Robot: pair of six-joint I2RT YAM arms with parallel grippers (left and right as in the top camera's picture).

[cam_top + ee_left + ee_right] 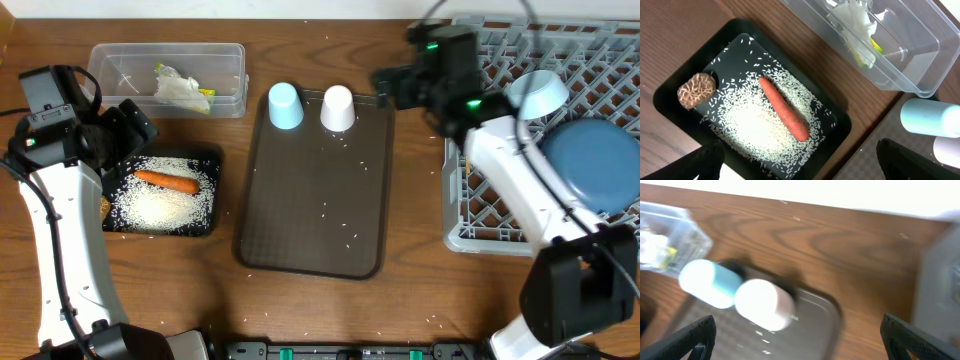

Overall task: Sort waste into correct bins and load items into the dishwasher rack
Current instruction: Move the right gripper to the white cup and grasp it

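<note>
The black tray (205, 225) at the left holds white rice (165, 203), an orange carrot (167, 181) and a brown food lump (696, 90). The clear tub (230, 60) behind it holds the crumpled tissue (180, 87) and yellow-green wrapper (205, 97). A light-blue cup (285, 105) and a white cup (338, 108) lie on the brown serving tray (315, 190). The grey rack (480, 215) at the right holds the dark-blue plate (595, 165) and white bowl (538, 95). My left gripper (800, 160) is open above the black tray. My right gripper (797, 335) is open above the serving tray's far right corner. Chopsticks are out of view.
Stray rice grains lie scattered on the serving tray and on the wooden table (300, 30). The rack fills the right side of the table. The right wrist view is blurred.
</note>
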